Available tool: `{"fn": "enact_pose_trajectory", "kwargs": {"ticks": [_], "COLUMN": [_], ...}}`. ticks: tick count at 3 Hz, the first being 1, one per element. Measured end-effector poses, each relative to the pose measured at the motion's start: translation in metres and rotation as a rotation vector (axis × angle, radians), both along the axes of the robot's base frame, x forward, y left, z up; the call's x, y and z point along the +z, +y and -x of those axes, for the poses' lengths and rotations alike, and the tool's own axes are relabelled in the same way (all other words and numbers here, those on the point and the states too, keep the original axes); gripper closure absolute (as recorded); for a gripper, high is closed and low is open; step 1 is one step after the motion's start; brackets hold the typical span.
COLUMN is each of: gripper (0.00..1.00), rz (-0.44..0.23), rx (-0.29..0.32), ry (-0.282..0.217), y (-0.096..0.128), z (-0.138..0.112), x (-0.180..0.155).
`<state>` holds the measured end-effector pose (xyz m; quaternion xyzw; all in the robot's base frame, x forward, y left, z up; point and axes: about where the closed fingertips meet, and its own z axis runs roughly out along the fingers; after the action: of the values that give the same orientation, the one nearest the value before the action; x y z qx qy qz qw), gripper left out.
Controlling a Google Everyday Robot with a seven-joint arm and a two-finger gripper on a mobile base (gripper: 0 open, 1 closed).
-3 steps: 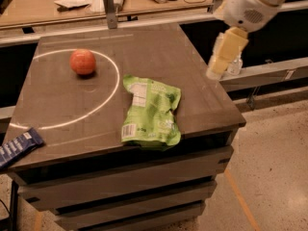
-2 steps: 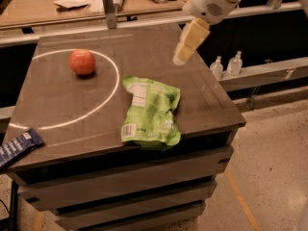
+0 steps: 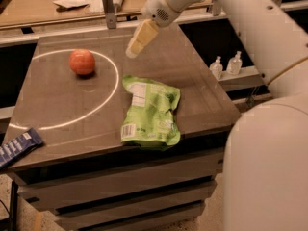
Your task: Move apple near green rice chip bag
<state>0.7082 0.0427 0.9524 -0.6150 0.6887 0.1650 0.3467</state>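
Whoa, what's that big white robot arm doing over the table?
The robot's gripper hangs above the table, off to one side of the apple, touching nothing. The apple sits inside a white circle, apart from the green rice chip bag lying near the front edge. A blue wrapper rests at the left corner. The apple isn't picked up yet.

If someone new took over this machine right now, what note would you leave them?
Tool: in the air above the far half of the table, right of the apple, touching nothing.
Apple: on the table, far left, inside the white circle.
Green rice chip bag: flat near the front edge, apart from the apple.
Done: nothing. Left: grasp the apple, set it beside the bag.
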Motion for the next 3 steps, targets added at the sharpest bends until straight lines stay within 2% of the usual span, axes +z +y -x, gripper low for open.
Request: {"fn": "enact_pose_trajectory", "kwargs": {"ticks": [1,2,3], "gripper": [0.0,0.0,0.0], "rz": [-0.046,-0.057,-0.082], "rx": [0.018,0.036,0.039], "ry": [0.041,0.05,0.07], "y": [0.047,0.089,0.117], "z": [-0.015,-0.022,-0.028], "x": [-0.022,-0.039,-0.056]}}
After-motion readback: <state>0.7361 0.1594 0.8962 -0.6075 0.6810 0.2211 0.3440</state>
